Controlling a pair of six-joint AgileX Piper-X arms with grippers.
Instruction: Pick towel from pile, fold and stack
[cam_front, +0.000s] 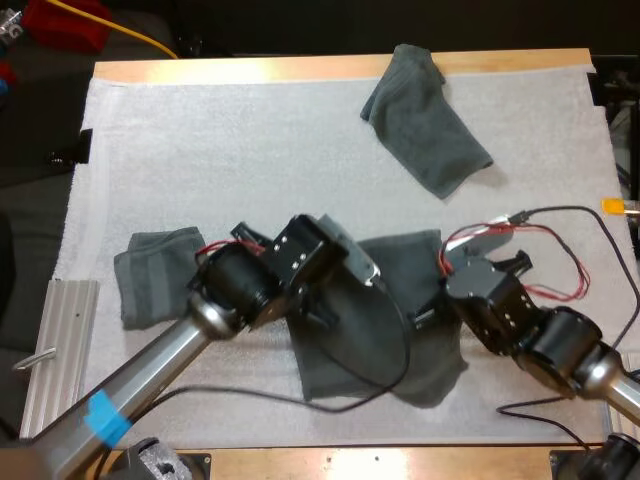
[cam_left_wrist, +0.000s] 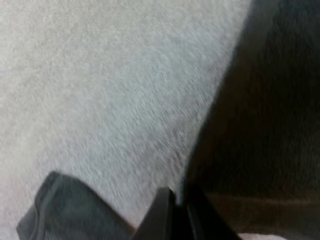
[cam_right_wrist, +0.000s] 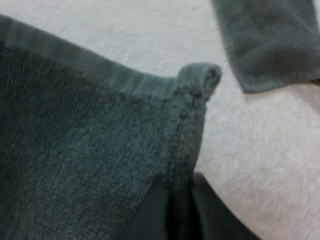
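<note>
A dark grey-green towel (cam_front: 400, 350) hangs from both grippers over the white mat's near middle, between both arms. My left gripper (cam_front: 372, 272) sits at its far left edge; in the left wrist view the fingers (cam_left_wrist: 161, 212) stand almost together with the towel's edge (cam_left_wrist: 260, 125) running down between them. My right gripper (cam_front: 428, 312) is at the towel's right side, and its fingers (cam_right_wrist: 150, 212) pinch the hemmed corner (cam_right_wrist: 192, 100). A folded towel (cam_front: 152, 272) rests at the left. A crumpled towel (cam_front: 425, 125) lies at the back, right of center.
The white mat (cam_front: 250, 150) covers the wooden table. A ribbed metal plate (cam_front: 58, 350) lies at the front left edge. The folded towel (cam_left_wrist: 65, 212) shows near my left fingers, and the crumpled towel (cam_right_wrist: 270, 45) beyond my right fingers.
</note>
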